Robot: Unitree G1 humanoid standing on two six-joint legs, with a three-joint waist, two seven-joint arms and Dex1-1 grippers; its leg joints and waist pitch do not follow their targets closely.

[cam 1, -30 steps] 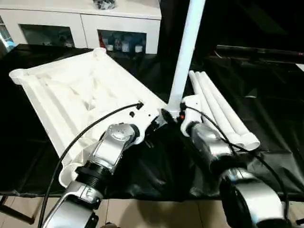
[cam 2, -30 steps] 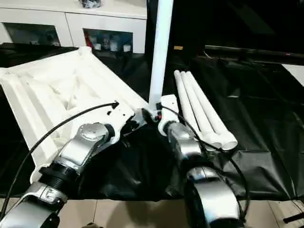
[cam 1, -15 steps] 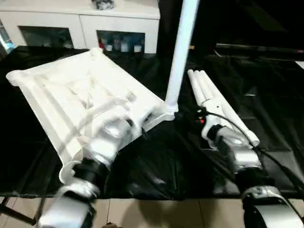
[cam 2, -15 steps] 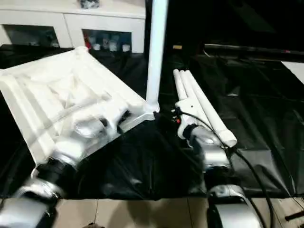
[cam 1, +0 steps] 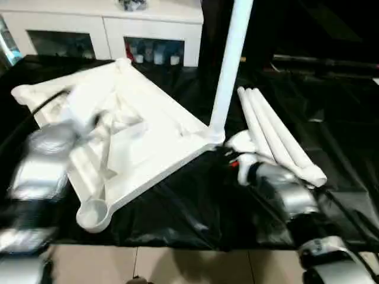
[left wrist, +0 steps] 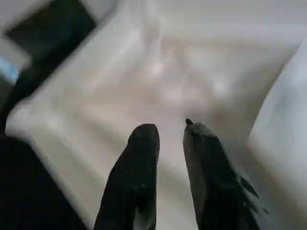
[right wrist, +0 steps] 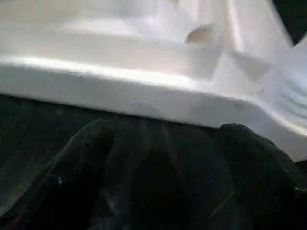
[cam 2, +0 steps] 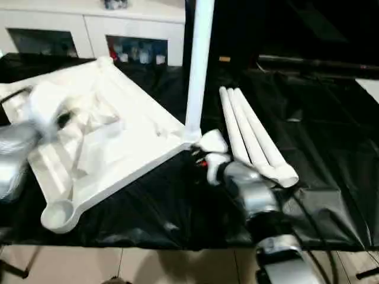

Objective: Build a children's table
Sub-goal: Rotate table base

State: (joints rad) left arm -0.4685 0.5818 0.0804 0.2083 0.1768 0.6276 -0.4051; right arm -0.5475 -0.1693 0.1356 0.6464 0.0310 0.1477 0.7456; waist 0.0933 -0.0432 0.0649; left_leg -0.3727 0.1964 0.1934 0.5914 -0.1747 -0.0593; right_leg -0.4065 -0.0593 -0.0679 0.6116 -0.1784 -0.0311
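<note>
Left wrist view: left pincer [left wrist: 169, 132] narrowly parted, empty, above the tabletop's [cam 1: 148, 136] ribbed underside. Right wrist view: right pincer [right wrist: 158, 143] spread wide, empty, low over the black desk [cam 1: 195, 201] by the tabletop's edge. Head views add one leg [cam 1: 228, 65] upright in the corner socket beside the right pincer, three legs [cam 1: 278, 133] lying together, cabinet [cam 1: 106, 29] behind.

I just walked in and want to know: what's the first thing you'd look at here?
A big white tabletop lies upside down on the black-draped table, with one white leg standing straight up from its corner nearest the robot's right arm. Just right of that, three more white legs lie side by side on the black cloth. The right gripper sits low by that corner, fingers spread.
</note>
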